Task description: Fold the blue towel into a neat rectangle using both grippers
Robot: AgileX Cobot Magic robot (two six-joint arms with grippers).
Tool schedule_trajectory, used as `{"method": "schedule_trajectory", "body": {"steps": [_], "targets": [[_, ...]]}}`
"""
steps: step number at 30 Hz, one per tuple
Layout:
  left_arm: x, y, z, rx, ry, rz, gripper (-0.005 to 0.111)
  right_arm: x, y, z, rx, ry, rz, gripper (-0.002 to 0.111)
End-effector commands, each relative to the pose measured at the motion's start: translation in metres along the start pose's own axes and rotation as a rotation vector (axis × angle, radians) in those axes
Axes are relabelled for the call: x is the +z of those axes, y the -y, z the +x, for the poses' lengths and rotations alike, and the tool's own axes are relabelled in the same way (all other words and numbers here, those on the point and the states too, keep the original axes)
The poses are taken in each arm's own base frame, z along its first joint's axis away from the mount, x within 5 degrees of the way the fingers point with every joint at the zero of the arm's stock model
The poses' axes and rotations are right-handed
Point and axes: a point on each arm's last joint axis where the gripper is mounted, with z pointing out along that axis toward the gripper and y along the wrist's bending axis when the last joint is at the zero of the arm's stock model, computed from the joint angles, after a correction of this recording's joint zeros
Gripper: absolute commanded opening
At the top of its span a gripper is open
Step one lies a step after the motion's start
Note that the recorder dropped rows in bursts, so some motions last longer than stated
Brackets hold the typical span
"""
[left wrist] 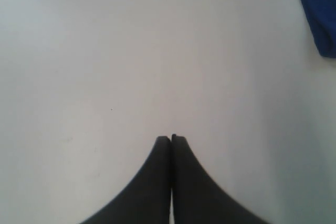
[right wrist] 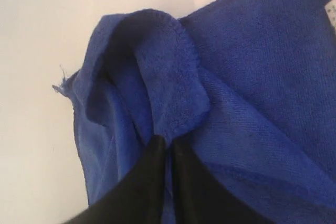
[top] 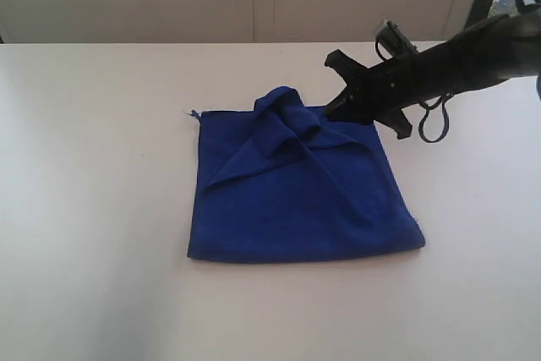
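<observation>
1. At the far edge of the towel point(top: 304, 200), your right gripper point(right wrist: 167, 141) hovers empty by a raised fold
2. The towel lies in the middle of the table point(top: 101, 209), part folded and bunched at that edge
3. Once you grip the fold, lay it down flat and square to the edges before releasing; a skewed drop likely leaves a ridge
4. Your left gripper point(left wrist: 171, 139) hangs empty, jaws together, beside the towel; bring it in to pin the cloth
</observation>
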Motion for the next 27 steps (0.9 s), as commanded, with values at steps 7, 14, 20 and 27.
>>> {"method": "schedule_trajectory", "body": {"steps": [7, 14, 20, 27], "targets": [[0.000, 0.001, 0.001, -0.004, 0.000, 0.006, 0.000, 0.021, 0.019, 0.000, 0.158, 0.010, -0.044, 0.020], [0.000, 0.001, 0.001, -0.004, 0.000, 0.006, 0.000, 0.029, 0.017, 0.004, 0.207, 0.000, -0.065, 0.020], [0.000, 0.001, 0.001, -0.004, 0.000, 0.006, 0.000, 0.040, 0.024, 0.006, 0.268, 0.006, -0.058, 0.026], [0.000, 0.001, 0.001, -0.004, 0.000, 0.006, 0.000, 0.037, 0.026, 0.001, 0.135, 0.058, -0.029, 0.018]]}}
